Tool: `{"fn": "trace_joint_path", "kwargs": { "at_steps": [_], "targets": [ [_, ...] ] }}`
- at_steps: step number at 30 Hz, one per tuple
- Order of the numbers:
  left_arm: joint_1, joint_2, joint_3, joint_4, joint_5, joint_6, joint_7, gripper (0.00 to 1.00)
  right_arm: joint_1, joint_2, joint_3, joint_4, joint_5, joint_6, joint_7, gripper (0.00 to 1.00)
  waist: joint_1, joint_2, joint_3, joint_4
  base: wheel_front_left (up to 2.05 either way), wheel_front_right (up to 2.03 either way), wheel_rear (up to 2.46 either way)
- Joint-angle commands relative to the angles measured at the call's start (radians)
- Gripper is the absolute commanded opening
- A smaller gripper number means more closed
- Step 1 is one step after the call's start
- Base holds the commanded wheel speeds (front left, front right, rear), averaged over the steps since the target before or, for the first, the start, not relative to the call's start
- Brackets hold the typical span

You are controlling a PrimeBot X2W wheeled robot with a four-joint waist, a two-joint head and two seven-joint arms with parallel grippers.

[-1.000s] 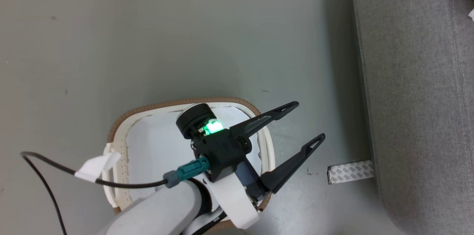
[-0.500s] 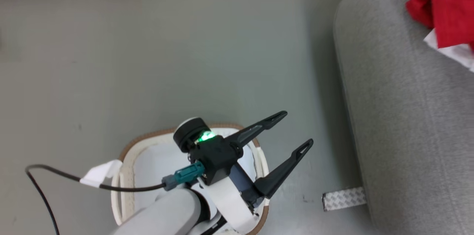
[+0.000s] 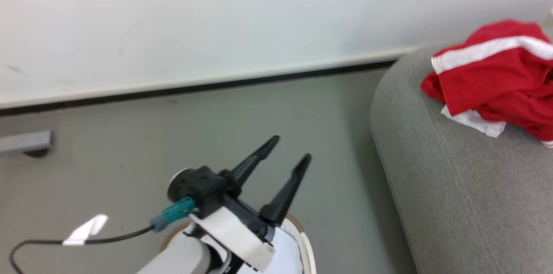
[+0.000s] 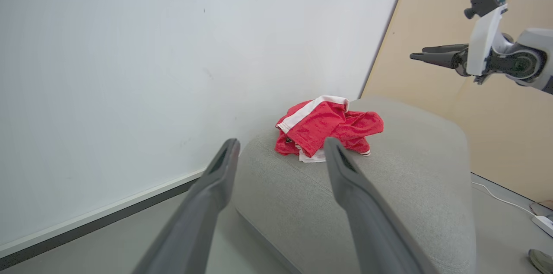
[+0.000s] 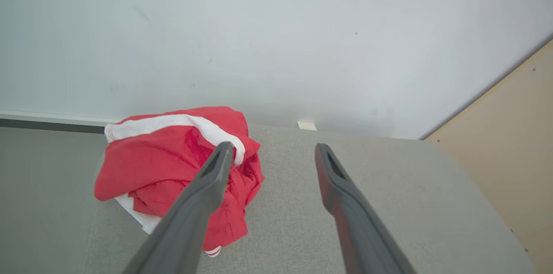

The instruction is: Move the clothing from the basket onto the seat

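Both pincers stand spread with nothing between the fingers: my left pincer (image 3: 291, 147) hangs over the floor (image 3: 129, 144), my right pincer (image 5: 273, 147) hovers above the seat (image 3: 432, 179). Nearest, under my left wrist, sits the basket (image 3: 303, 239), white plastic with a brown rim and a rounded corner; the bit of its inside I can see is plain white. Beyond the basket the smooth grey floor gives open room up to the skirting board (image 3: 216, 78). To my right rises the seat, light grey woven cloth with a rounded padded edge, standing apart from the basket. On its top, near the end by the wall and back from the edge, lies the clothing (image 3: 492, 88), a crumpled red heap with a white stripe, touched by neither pincer. Behind it stands a pale wall (image 3: 216, 19), with a tan panel (image 5: 518, 135) beside it
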Motion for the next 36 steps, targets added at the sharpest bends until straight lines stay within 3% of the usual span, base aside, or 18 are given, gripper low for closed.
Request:
{"fn": "trace_joint_path", "kwargs": {
  "at_steps": [1, 9, 12, 14, 18, 21, 25, 29, 36],
  "targets": [
    [0.025, 0.013, 0.014, 0.005, -0.009, 0.012, -0.009, 1.0, 0.025, 0.002, -0.003, -0.03, 0.015, -0.002, -0.008, 1.0, 0.0004, -0.0001, -0.086, 0.047, 0.0, 0.0, 0.0],
    [0.126, 0.09, 0.153, 0.013, -0.069, 0.106, -0.038, 1.0, 0.15, 0.109, 0.0, -0.288, 0.003, -0.002, -0.041, 1.0, 0.0004, -0.0001, -0.155, 0.117, 0.0, 0.0, 0.0],
    [0.176, 0.117, 0.2, 0.01, -0.099, 0.13, -0.043, 1.0, 0.217, 0.179, -0.026, -0.372, -0.016, -0.002, -0.063, 1.0, 0.0004, -0.0001, -0.168, 0.139, 0.0, 0.0, 0.0],
    [0.206, 0.143, 0.233, 0.026, -0.077, 0.176, -0.046, 1.0, 0.264, 0.234, -0.056, -0.432, -0.04, -0.002, -0.098, 1.0, 0.0004, -0.0001, -0.174, 0.154, 0.0, 0.0, 0.0],
    [0.276, 0.133, 0.287, 0.031, -0.112, 0.225, -0.052, 1.0, 0.407, 0.357, -0.124, -0.532, -0.103, -0.002, -0.161, 1.0, 0.0004, -0.0001, -0.18, 0.171, 0.0, 0.0, 0.0],
    [0.333, 0.11, 0.335, 0.027, -0.155, 0.221, -0.058, 1.0, 0.526, 0.45, -0.155, -0.584, -0.176, -0.002, -0.214, 1.0, 0.0004, -0.0001, -0.185, 0.178, 0.0, 0.0, 0.0],
    [0.402, 0.084, 0.401, 0.028, -0.117, 0.239, -0.059, 1.0, 0.668, 0.566, -0.19, -0.599, -0.226, -0.002, -0.296, 1.0, 0.0004, -0.0001, -0.194, 0.177, 0.0, 0.0, 0.0],
    [0.467, 0.039, 0.449, 0.035, -0.035, 0.231, -0.059, 1.0, 0.753, 0.609, -0.174, -0.542, -0.242, -0.002, -0.404, 1.0, 0.0004, -0.0001, -0.197, 0.177, 0.0, 0.0, 0.0],
    [0.53, -0.057, 0.547, 0.077, 0.077, 0.14, -0.059, 1.0, 0.793, 0.645, -0.152, -0.414, -0.251, -0.002, -0.52, 1.0, 0.0004, -0.0001, -0.197, 0.167, 0.0, 0.0, 0.0]
  ]
}}
